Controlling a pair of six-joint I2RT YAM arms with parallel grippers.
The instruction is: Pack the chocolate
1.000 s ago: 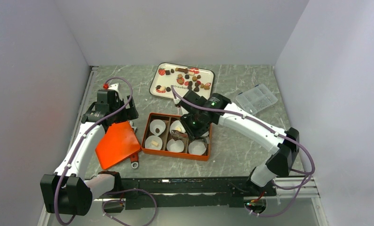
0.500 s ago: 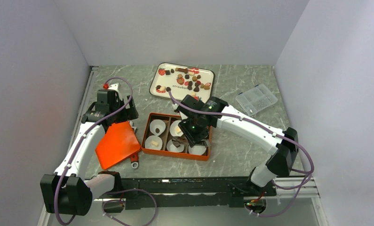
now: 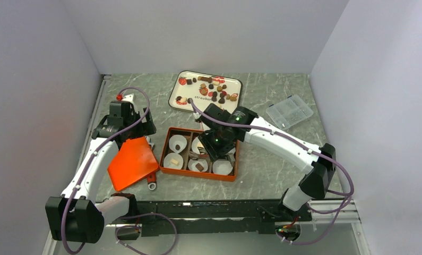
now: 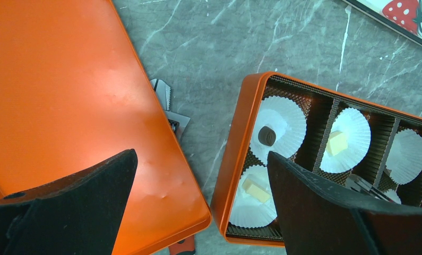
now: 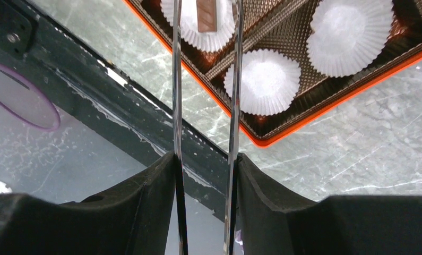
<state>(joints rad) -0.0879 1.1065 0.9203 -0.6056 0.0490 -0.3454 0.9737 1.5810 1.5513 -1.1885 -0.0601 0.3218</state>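
Brown rectangular chocolate lies in a white pleated cup.

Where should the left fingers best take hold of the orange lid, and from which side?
Probably the long edge facing the box, from that side: the lid lies flat, but a metal tool under that edge seems to lift it, leaving room for a finger.

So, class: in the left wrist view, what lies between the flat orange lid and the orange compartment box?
Bare grey marble tabletop, plus a small metal tool poking out from under the flat orange lid toward the orange compartment box.
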